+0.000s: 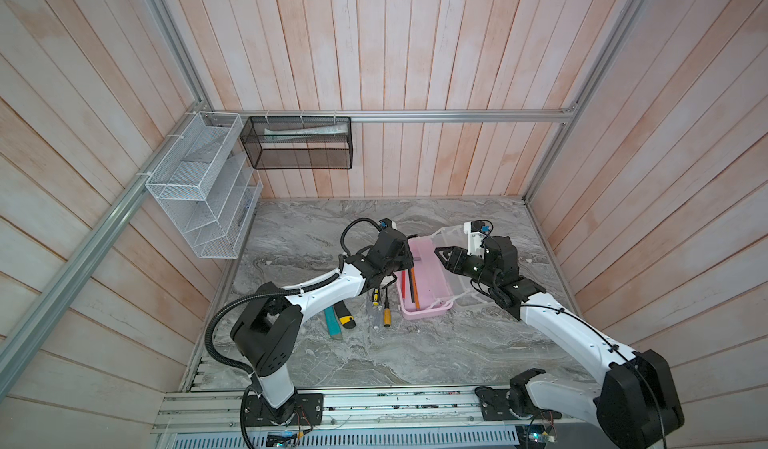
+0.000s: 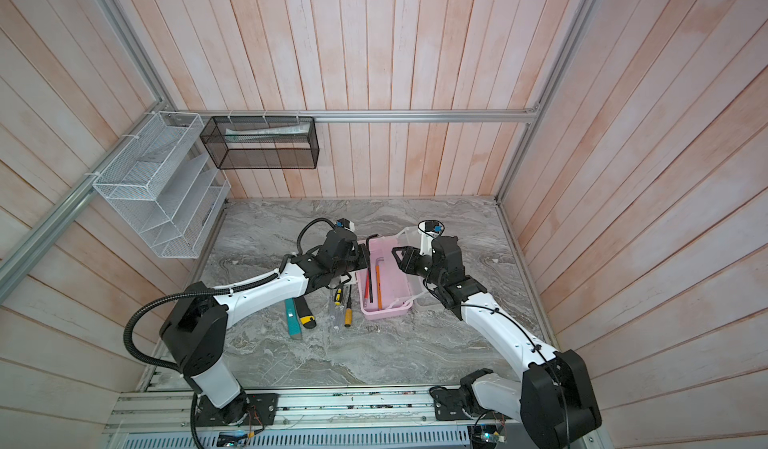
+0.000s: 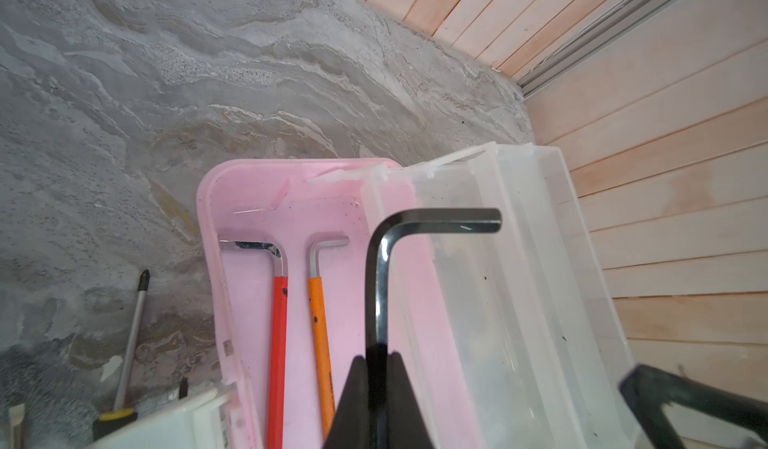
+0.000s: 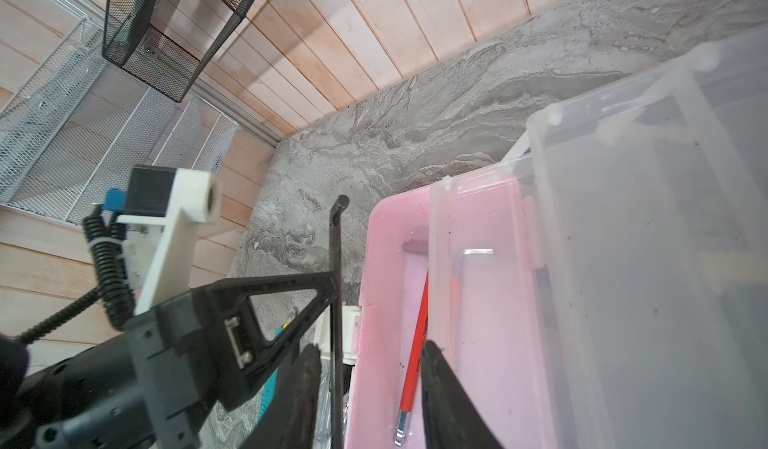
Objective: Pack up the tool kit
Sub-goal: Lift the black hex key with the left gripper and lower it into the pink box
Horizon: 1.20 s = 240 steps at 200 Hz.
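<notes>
The left gripper point(image 3: 377, 355) pinches a black hex key point(image 3: 376, 284) above the open pink case point(image 3: 257, 185) on the table point(image 3: 124, 135), likely to drop it in; the right gripper point(image 4: 370, 345) hangs half open, empty, by the lid point(image 4: 623, 218).

The pink case point(image 1: 432, 278) sits open, its frosted lid point(image 3: 540, 260) swung out to 3 o'clock. Inside, a red hex key point(image 3: 277, 343) and an orange hex key point(image 3: 319, 334) lie side by side, bends toward 12 o'clock, while a black hex key point(image 3: 376, 301) is held in the air beside the 9 o'clock rim. Outside, screwdrivers point(image 1: 387, 316) lie at the case's 9 o'clock, with a teal knife point(image 1: 333, 322) and a yellow knife point(image 1: 347, 320) toward 8 o'clock.
</notes>
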Motion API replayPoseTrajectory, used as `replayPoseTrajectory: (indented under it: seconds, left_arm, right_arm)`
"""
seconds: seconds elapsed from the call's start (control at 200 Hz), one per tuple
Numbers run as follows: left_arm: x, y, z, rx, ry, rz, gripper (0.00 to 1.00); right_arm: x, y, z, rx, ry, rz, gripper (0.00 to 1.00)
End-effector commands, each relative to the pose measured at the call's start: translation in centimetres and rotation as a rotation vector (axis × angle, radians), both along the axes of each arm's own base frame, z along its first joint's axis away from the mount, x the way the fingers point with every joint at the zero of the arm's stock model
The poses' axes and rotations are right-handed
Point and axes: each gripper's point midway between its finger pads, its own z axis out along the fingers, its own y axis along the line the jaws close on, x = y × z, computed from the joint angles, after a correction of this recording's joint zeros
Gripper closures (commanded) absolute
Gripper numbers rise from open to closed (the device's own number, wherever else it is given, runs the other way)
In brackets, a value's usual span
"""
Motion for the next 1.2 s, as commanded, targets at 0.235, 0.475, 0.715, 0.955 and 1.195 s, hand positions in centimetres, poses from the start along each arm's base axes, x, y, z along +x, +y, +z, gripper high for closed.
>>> replayPoseTrajectory:
  seconds: [0.235, 0.475, 0.715, 0.955, 1.195]
  left_arm:
    - [1.9, -0.6, -3.6, 0.123, 0.059, 0.031, 1.0]
    - [1.6, 0.2, -6.3, 0.18, 0.111, 0.053, 1.0]
    - [2.1, 0.1, -8.5, 0.242, 0.146, 0.037, 1.0]
    - [2.5, -0.3, -9.9, 0.247, 0.171, 0.03, 0.95]
    - [2.9, -0.2, -9.2, 0.246, 0.151, 0.027, 0.79]
  right_arm:
    - [-0.6, -0.7, -1.9, -0.009, 0.028, 0.001, 0.6]
    - [-0.8, -1.4, -2.6, -0.018, 0.033, -0.017, 0.6]
    - [-0.6, -1.5, -3.2, -0.016, 0.048, -0.024, 0.6]
    - [-0.4, -1.4, -3.3, -0.018, 0.051, -0.025, 0.59]
    - [-0.4, -1.5, -3.1, -0.023, 0.051, -0.026, 0.58]
